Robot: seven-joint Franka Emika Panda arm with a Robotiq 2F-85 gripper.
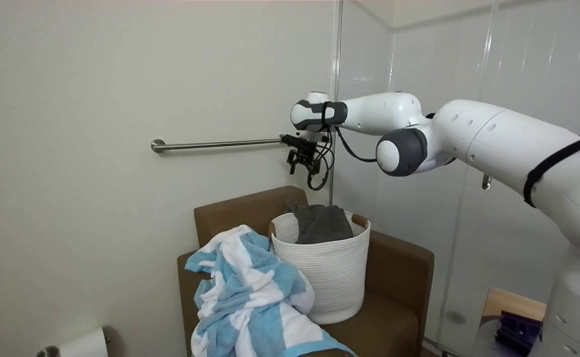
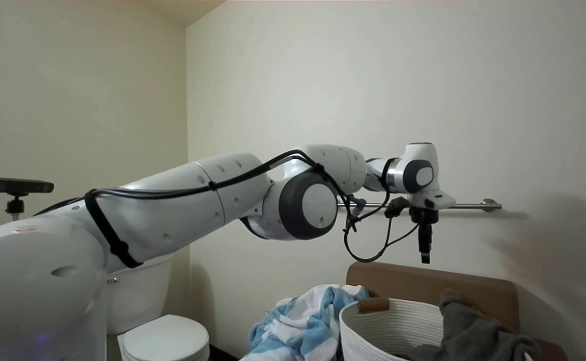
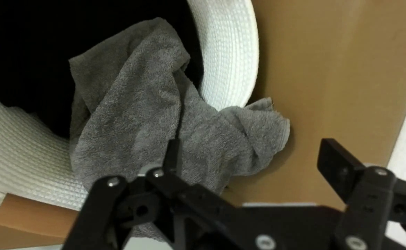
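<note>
My gripper (image 1: 303, 167) is open and empty, pointing down in the air above the chair back. It also shows in an exterior view (image 2: 425, 255) and in the wrist view (image 3: 251, 146), fingers wide apart. Below it, a grey towel (image 3: 143, 104) hangs over the rim of a white woven basket (image 3: 229, 52), one end outside. The towel shows in both exterior views (image 1: 322, 224) (image 2: 473, 331), as does the basket (image 1: 327, 277) (image 2: 360, 336). The gripper looks apart from both. A blue and white striped towel (image 1: 250, 292) lies heaped beside the basket, also in an exterior view (image 2: 298, 326).
The basket stands on a brown chair (image 1: 394, 317). A metal towel bar (image 1: 220, 144) runs along the wall behind the gripper. A glassy shower panel (image 1: 433, 208) stands behind the arm. A toilet (image 2: 165, 338), a camera (image 2: 14, 185) and a paper roll (image 1: 84, 344) are around.
</note>
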